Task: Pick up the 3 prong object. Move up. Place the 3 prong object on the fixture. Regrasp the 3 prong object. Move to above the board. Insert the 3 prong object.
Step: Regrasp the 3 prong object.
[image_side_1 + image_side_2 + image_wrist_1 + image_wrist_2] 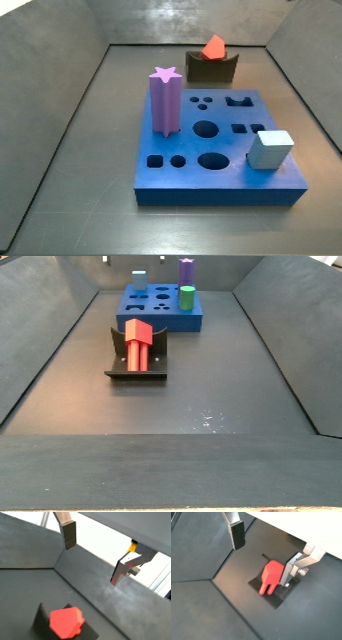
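The 3 prong object (139, 343) rests on the fixture (118, 371), released and unheld, so the step in hand looks like the regrasp. The gripper (264, 543) hangs above it with its fingers (237, 534) spread wide and nothing between them; it does not show in either side view.

To regrasp well, I would bring the fingers straight down so the red body sits centred between the pads, close on its flat flanks rather than on the prongs, and lift without dragging it along the fixture. In a wrist view the piece lies closer to one finger, so a small sideways correction first seems wise.

The object is a small red-orange plastic block. In a wrist view (271, 574) its short prongs point toward about 7 o'clock, though I can make out only two clearly. In a side view (214, 46) it stands at 12 o'clock from the board (221, 180), just behind it on the dark floor.
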